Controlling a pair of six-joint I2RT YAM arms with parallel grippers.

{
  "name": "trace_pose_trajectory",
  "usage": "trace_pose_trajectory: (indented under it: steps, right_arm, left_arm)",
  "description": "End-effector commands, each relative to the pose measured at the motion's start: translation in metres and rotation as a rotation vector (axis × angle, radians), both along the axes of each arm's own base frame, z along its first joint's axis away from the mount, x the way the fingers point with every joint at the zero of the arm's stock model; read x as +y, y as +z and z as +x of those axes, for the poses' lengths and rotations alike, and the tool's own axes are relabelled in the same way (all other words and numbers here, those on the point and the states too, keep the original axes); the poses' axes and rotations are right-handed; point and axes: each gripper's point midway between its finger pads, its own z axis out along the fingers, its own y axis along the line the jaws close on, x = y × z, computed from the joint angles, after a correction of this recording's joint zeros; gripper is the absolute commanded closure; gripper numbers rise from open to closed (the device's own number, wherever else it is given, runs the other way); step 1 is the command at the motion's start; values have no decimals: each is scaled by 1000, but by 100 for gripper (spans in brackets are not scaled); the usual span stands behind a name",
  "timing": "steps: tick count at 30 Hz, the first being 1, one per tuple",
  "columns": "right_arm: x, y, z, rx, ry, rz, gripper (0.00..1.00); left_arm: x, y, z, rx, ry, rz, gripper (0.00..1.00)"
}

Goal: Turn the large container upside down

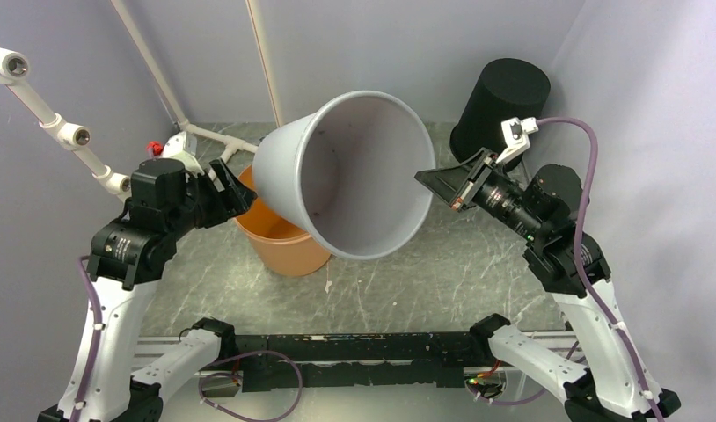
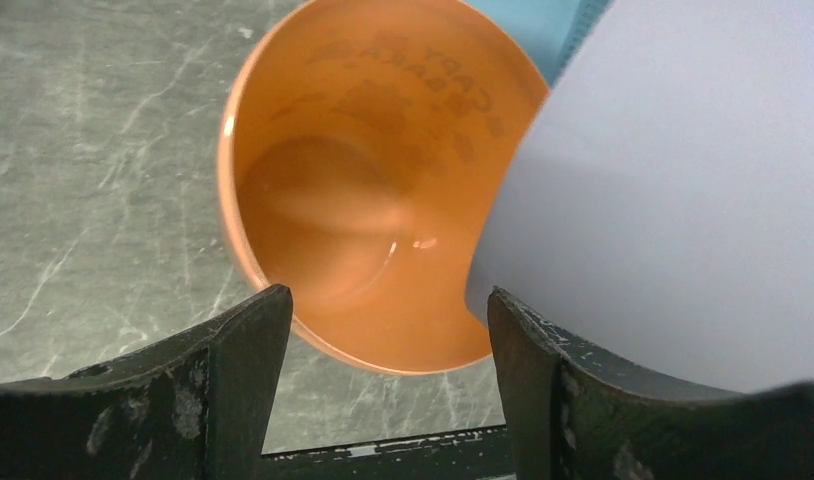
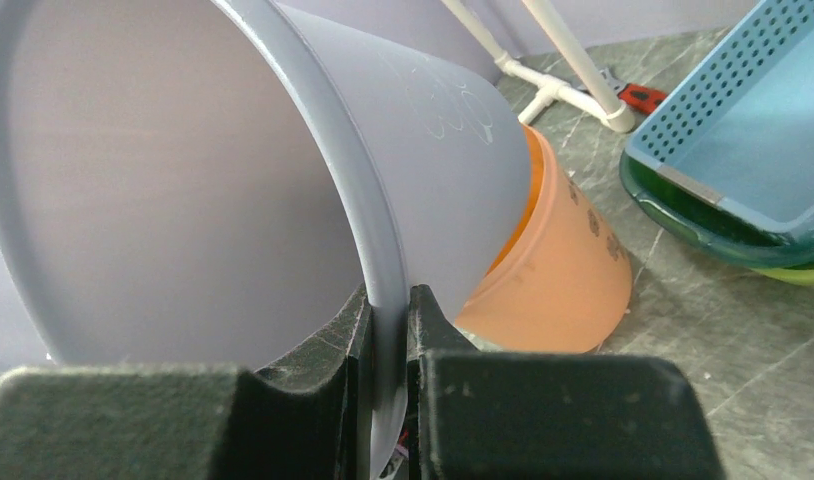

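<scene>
Underneath everything, grey marbled table (image 1: 442, 272), stretching from the arm bases to the back wall.

Above its middle, grey bucket (image 1: 363, 176), biggest of the vessels. Hangs off the table, tipped onto its side, mouth toward the near edge and a little right, base toward the back left. Not yet upside down. Sits with its base end low over the mouth of the orange bucket; touching or not, impossible to tell.

At the back right, black bucket (image 1: 500, 105), mouth down.

Left of centre, orange bucket (image 1: 280, 246). Stands upright on the table, mouth up, partly hidden beneath the grey wall. From the left wrist, glossy inside (image 2: 363, 200) with dark print showing through the far wall.

Beyond it in the right wrist view, blue basket (image 3: 743, 130) with a perforated wall, nested in a green one, on the table.

Along the back left, white pipes (image 1: 222, 136).

At the right side of the grey rim, right claw (image 1: 422, 178). Pinches the rim tight, one finger inside the bucket, one outside, grey wall squeezed between them (image 3: 388, 310).

Just left of the grey bucket's base, left claw (image 1: 240, 189). Gapes wide, grips nothing; orange bucket visible through the gap (image 2: 388, 295), grey wall (image 2: 683, 180) just beside one finger, contact unclear.
</scene>
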Motion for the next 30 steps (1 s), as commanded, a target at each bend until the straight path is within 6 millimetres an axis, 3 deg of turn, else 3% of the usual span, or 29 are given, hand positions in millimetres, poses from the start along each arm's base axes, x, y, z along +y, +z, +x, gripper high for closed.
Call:
trace_pose_trajectory:
  steps: [1,5,16,18,23,27,30]
  right_arm:
    - [-19,46,-9,-145,-78,48,100]
    - [-32,40,-6,-120,-145,-12,100]
    - [-57,53,-22,-162,-224,-56,100]
    - [-65,48,-18,-137,-271,-82,100]
    - [-110,25,3,5,-562,-91,100]
    - [-110,24,2,-9,-560,-83,100]
    - [-116,10,3,33,-593,-121,100]
  left_arm:
    - [-28,26,3,-111,-172,-53,23]
    - [-47,33,3,-141,-281,-88,20]
    - [-44,26,4,-120,-277,-67,17]
    - [-39,18,6,-85,-244,-51,17]
    - [-24,-4,12,31,-136,-9,14]
    - [-27,-4,14,28,-141,-21,14]
    - [-25,-2,14,15,-137,-17,14]
